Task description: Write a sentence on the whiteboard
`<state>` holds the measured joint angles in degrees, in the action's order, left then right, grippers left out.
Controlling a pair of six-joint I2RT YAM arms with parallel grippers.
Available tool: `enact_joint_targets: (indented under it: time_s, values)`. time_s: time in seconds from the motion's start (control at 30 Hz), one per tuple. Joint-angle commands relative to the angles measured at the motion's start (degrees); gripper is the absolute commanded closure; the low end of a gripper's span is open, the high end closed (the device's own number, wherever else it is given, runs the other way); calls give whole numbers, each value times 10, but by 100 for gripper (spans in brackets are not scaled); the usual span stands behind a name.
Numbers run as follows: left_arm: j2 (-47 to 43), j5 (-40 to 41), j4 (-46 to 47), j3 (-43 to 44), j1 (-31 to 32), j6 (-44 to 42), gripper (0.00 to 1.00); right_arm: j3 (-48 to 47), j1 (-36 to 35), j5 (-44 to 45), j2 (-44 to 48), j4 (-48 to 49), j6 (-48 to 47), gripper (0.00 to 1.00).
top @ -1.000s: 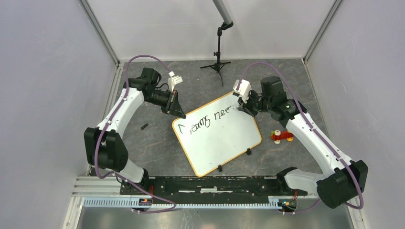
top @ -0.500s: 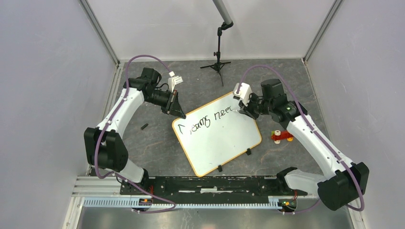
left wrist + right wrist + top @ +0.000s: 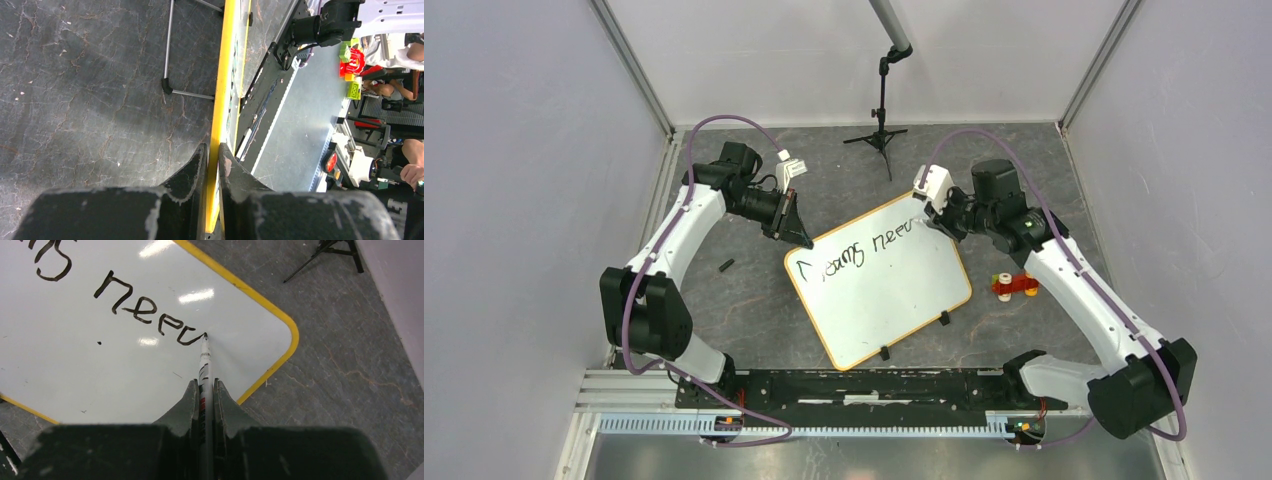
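The whiteboard (image 3: 884, 300) lies tilted on the dark floor, white with a yellow-orange rim. My left gripper (image 3: 800, 238) is shut on its far left corner; the left wrist view shows the rim (image 3: 220, 90) edge-on, pinched at my left gripper (image 3: 213, 150). My right gripper (image 3: 931, 222) is shut on a marker (image 3: 205, 360) whose tip touches the board near its far right corner. The sentence (image 3: 854, 252) in black reads roughly "Dreams nee" plus a curved stroke. In the right wrist view the lettering (image 3: 145, 312) ends at the marker tip, ahead of my right gripper (image 3: 204, 383).
A small red-and-orange toy (image 3: 1014, 286) sits on the floor right of the board, under my right arm. A black tripod stand (image 3: 882, 135) is at the back. A small black piece (image 3: 726, 265) lies left of the board. Grey walls close in on both sides.
My right gripper has shifted slightly right along the board's far edge with the marker, adding a curved stroke after "nee". The left arm and the board have not moved.
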<state>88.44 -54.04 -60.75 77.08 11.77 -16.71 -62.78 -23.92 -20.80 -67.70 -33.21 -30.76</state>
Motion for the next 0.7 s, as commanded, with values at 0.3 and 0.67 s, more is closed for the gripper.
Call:
enact_joint_targets:
  time_s: [0.3,0.67]
  values:
    - [3,39,19,0,14,-28,98,-70,7,17,-30,41,7,100]
    - [5,39,19,4,14,-26,98,-31,7,-3,-17,19,3,100]
